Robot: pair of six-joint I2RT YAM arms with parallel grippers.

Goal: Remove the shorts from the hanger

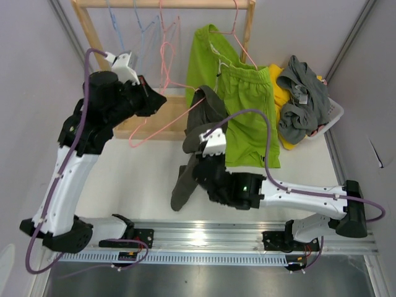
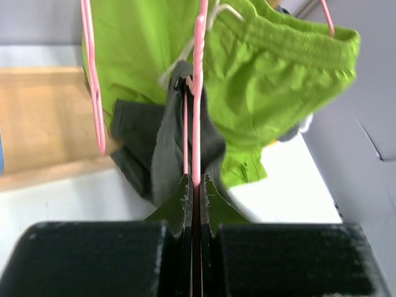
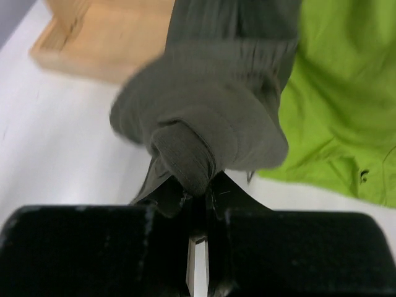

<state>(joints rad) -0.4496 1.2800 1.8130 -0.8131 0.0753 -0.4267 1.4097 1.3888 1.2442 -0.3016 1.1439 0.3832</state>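
A pair of dark grey shorts (image 1: 204, 114) hangs bunched on a pink hanger (image 1: 162, 127) in front of the rack, and its lower end trails to the table. My left gripper (image 1: 162, 98) is shut on the pink hanger's wire (image 2: 197, 124), with the dark grey shorts (image 2: 162, 145) draped just past its tips (image 2: 196, 180). My right gripper (image 1: 199, 159) is shut on a rolled fold of the dark grey shorts (image 3: 210, 111), pinched between its tips (image 3: 197, 185). Lime green shorts (image 1: 247, 111) hang on another pink hanger (image 1: 238, 37) from the rail, right behind.
The wooden rack has a top rail (image 1: 167, 4) and a base (image 1: 154, 120). Empty blue hangers (image 1: 139, 31) and a pink one (image 1: 166, 55) hang on the rail. A white basket (image 1: 333, 114) at the right holds grey shorts (image 1: 303, 99) and yellow shorts (image 1: 281, 102).
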